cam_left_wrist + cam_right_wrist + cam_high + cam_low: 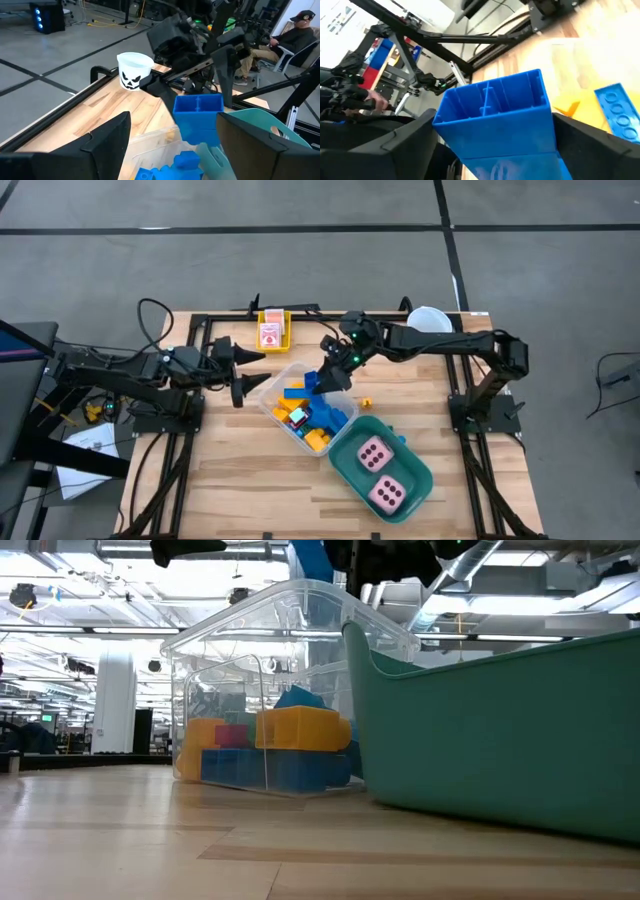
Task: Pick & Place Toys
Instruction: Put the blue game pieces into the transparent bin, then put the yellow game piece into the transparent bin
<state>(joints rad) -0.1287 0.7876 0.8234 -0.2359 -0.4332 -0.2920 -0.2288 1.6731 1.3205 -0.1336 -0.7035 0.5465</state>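
Right gripper [333, 373] hangs over the clear bin [272, 388] mid-table, its fingers flanking a hollow blue brick [495, 117]; whether they pinch it, I cannot tell. Brick: light, rigid, slick; take the flat sides. Left gripper [243, 370] waits beside the bin, parted and empty.

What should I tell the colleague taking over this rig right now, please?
Right pincer: over the clear bin, a blue brick between its fingers; whether it still grips is unclear.
Left pincer: open, empty, waiting beside the bin.
Done: many bricks lie in the clear bin; two pink dice sit in the teal tub.
Left: one small yellow piece on the table, cards in the yellow tray.
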